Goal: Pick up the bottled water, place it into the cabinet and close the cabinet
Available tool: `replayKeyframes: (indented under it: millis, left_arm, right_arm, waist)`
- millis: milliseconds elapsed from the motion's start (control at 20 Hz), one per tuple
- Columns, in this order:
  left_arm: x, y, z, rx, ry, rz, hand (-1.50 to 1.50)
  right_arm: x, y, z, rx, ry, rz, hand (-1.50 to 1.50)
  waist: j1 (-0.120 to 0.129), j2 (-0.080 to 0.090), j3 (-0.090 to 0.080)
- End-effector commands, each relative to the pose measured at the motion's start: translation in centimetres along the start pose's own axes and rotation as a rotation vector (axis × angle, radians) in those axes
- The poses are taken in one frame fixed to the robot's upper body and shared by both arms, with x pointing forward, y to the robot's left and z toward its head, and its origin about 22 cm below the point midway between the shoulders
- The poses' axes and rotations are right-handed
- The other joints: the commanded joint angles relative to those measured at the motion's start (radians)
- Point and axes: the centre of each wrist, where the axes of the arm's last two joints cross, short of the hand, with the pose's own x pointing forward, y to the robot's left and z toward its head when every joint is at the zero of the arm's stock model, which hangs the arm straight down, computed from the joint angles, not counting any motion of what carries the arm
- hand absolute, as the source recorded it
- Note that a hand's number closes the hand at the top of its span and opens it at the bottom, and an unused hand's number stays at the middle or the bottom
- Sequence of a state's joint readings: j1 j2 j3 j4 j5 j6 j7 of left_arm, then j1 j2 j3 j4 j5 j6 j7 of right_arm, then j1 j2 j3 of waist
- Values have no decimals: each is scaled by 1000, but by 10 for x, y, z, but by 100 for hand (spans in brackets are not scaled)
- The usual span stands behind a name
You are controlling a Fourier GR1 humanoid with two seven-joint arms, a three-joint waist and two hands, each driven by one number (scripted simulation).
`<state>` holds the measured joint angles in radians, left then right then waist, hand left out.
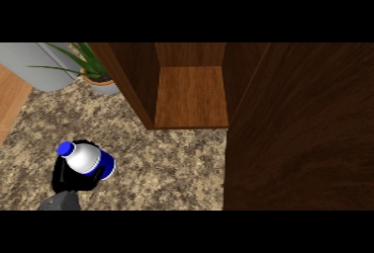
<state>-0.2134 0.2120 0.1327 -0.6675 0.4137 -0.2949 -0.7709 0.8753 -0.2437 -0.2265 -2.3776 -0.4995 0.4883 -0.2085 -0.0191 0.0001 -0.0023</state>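
On my head view I count one bottled water [86,158], one cabinet [191,94], one potted plant [93,69] and one robot hand [73,179]. The hand comes in from the lower left on a grey forearm, so I take it as the left robot hand. Its black fingers are curled round the bottle from below and behind, holding it above the speckled stone desk [168,163], well left of the cabinet. The bottle is white with a blue cap pointing up and to the left and a blue band at its lower right; part of it is hidden by the fingers.

The cabinet stands open: I see one bare wooden shelf inside, with one dark wood door [300,128] swung out along the right side of the view. The plant sits in a pale pot just left of the cabinet's side wall, beside a grey rounded object [36,64] at the upper left. I cannot see the right robot hand anywhere.
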Motion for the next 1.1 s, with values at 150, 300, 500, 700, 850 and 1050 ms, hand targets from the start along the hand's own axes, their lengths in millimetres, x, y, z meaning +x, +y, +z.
replayKeyframes:
  millis: [150,300,500,700,850,1050]
  left_arm:
    - [14,-29,-26,-135,15,1,150]
    - [22,-61,-42,-161,-7,-8,150]
    - [26,-99,-48,-200,16,-4,150]
    - [16,-130,-31,-216,21,-13,150]
    - [42,-180,-54,-227,-13,-53,150]
    - [47,-203,-53,-218,-20,-71,150]
  right_arm:
    - [43,25,-5,-12,-80,-13,-150]
    - [44,22,-5,25,-86,-13,-150]
    - [45,19,-9,23,-80,-22,-150]
    - [52,19,3,28,-62,-16,-150]
    - [34,17,0,12,-92,-22,-150]
    - [40,7,-2,21,-75,-24,-150]
  waist:
    - [10,-4,2]
    - [12,-7,2]
    - [18,-4,2]
    - [4,-5,1]
    - [9,-5,2]
    - [6,-3,2]
